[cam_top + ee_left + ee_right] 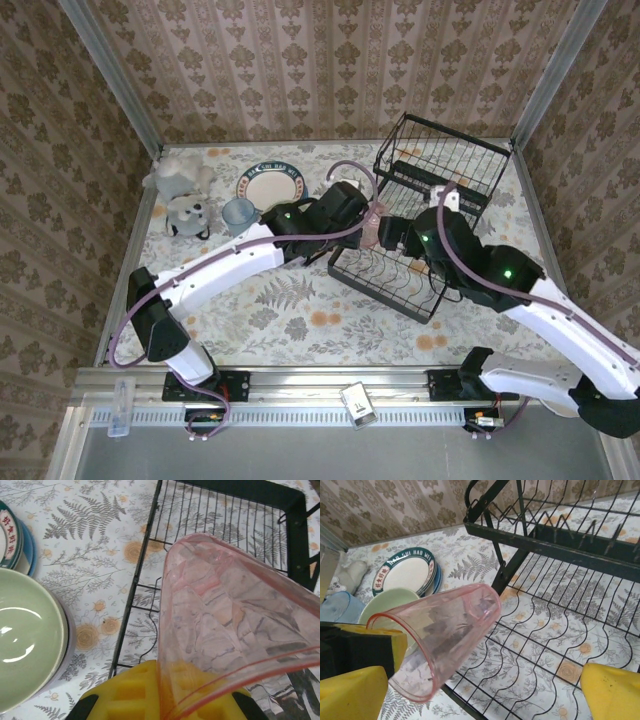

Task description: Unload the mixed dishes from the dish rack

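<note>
So the left gripper (165,696) is clamped on the wall of the pink cup (374,222), holding it tilted over the left edge of the rack (440,170)'s lower tier. The right gripper (481,694) sits just beside it w/ fingers wide apart, gripping nothing afaict. Prob so the left can carry it to the plates (270,184) & green bowl (25,635).

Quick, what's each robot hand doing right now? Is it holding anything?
Left gripper: closed on the pink cup.
Right gripper: open, holding nothing.
</note>
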Robot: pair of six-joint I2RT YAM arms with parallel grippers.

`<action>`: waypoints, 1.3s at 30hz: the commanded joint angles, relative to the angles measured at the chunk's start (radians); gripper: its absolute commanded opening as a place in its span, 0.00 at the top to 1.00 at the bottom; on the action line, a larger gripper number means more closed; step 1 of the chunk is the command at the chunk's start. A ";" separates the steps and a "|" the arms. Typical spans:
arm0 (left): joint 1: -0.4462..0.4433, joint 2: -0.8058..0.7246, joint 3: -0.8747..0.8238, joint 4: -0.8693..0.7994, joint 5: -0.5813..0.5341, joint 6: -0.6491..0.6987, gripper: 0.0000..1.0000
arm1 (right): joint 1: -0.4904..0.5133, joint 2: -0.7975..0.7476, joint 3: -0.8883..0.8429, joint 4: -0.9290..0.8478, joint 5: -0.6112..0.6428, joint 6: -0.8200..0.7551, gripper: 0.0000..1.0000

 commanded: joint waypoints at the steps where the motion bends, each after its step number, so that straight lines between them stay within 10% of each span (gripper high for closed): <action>1: 0.040 -0.092 -0.011 -0.015 0.008 0.008 1.00 | 0.007 -0.076 -0.031 0.044 0.034 -0.081 0.00; 20: 0.532 -0.244 0.470 -0.794 0.116 0.266 1.00 | 0.006 -0.104 -0.174 0.390 -0.132 -0.407 0.00; 39: 0.794 0.014 0.548 -0.776 0.261 0.344 1.00 | 0.007 -0.131 -0.311 0.433 -0.261 -0.448 0.00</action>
